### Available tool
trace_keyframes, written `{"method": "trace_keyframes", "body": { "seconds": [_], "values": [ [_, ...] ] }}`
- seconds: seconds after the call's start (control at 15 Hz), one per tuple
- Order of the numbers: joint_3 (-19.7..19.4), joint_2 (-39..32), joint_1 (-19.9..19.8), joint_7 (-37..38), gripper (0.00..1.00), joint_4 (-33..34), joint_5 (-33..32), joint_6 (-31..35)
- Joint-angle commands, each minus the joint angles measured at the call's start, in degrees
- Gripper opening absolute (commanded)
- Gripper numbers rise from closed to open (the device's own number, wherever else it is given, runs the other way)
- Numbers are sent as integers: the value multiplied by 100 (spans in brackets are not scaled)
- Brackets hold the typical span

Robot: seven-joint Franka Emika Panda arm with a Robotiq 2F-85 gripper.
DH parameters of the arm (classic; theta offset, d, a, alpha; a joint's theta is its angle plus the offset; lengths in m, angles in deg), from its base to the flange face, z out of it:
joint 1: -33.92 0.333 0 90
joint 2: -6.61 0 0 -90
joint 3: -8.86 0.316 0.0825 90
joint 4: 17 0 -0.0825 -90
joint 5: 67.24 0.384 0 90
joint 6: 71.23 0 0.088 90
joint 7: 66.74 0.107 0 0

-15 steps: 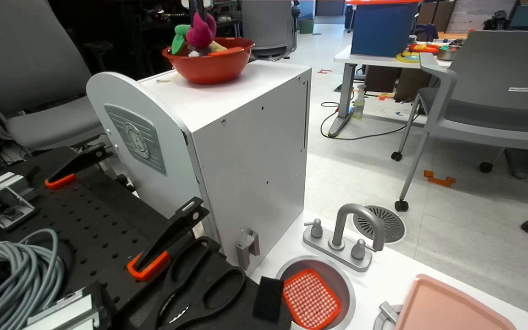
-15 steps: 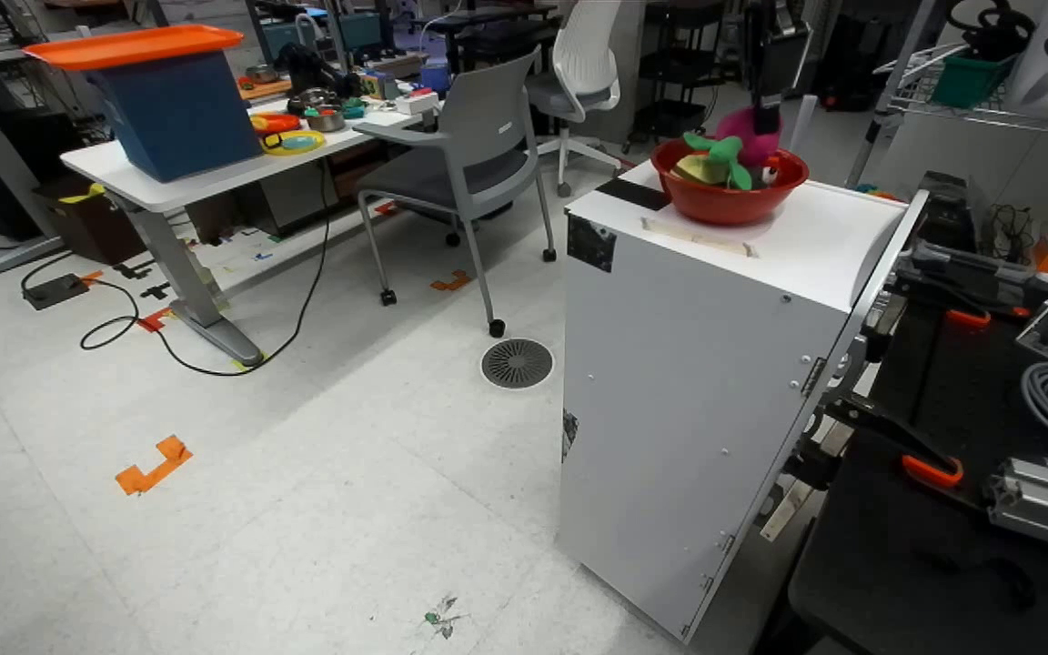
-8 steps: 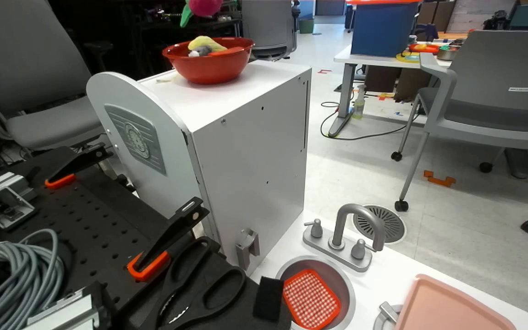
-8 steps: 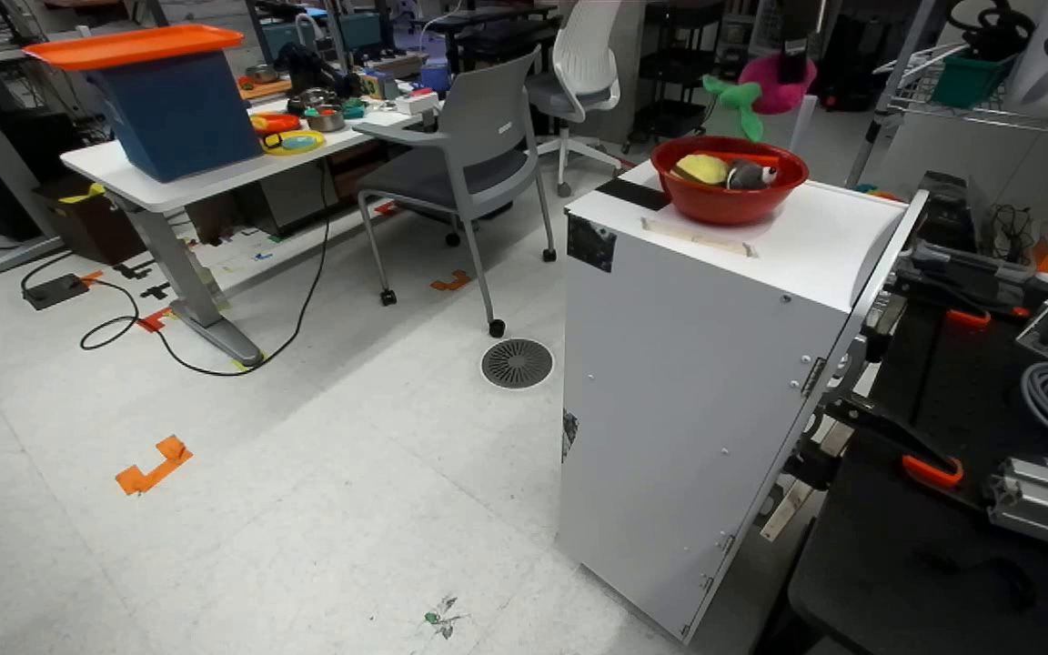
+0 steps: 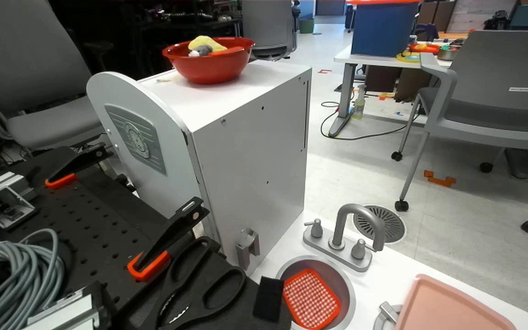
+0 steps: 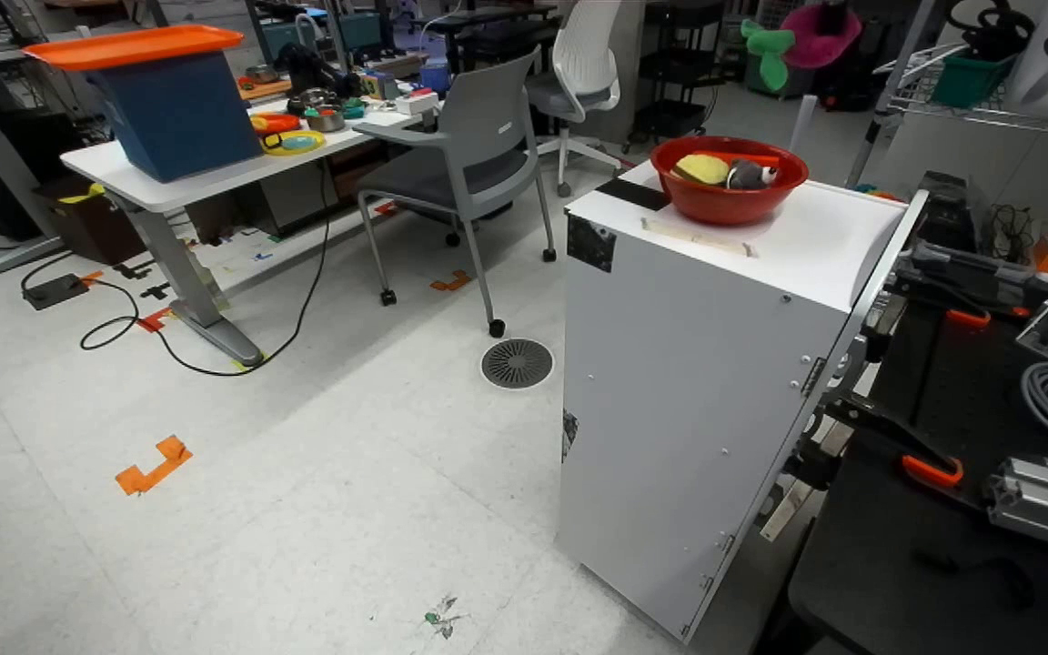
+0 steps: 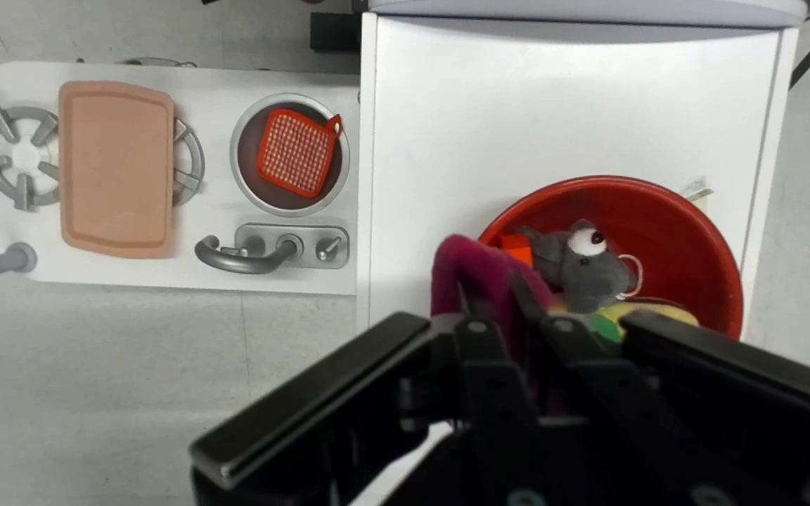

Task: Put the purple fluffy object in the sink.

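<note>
The purple fluffy object (image 6: 815,36), magenta with green leaf-like parts (image 6: 768,50), hangs in the air above the red bowl at the top of an exterior view. It also shows in the wrist view (image 7: 468,253). My gripper (image 7: 498,299) is shut on it, with a dark finger on each side of the magenta cloth. The sink (image 5: 344,291) is a round, grey-rimmed basin with an orange-red checked mat (image 5: 312,300) lying in it. In the wrist view the sink (image 7: 250,140) is left of and beyond the gripper. The gripper and the object are out of an exterior view.
The red bowl (image 5: 213,68) stands on the tall white cabinet (image 5: 250,146), holding a grey mouse toy (image 7: 591,277) and a yellow item (image 6: 701,170). A curved faucet (image 5: 358,208) rises beside the sink. A pink tray (image 5: 452,307) lies on the same low counter.
My gripper has lifted the purple fluffy object out of the red bowl and upward. It has left the top of an exterior view. The bowl and its other toys stay in place.
</note>
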Motion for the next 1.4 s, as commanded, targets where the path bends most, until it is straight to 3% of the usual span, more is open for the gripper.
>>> {"method": "trace_keyframes", "body": {
  "seconds": [0.0, 0.4, 0.87, 1.07, 1.33],
  "values": [
    [-246, 211, -209, 198, 2, -172, 288, -58],
    [-618, 107, -563, 152, 2, -69, 377, -128],
    [-965, 42, -886, 665, 2, 12, 266, -126],
    [-997, 63, -908, 908, 2, -25, 132, 244],
    [-958, 53, -875, 677, 2, -116, 223, 917]
  ]
}}
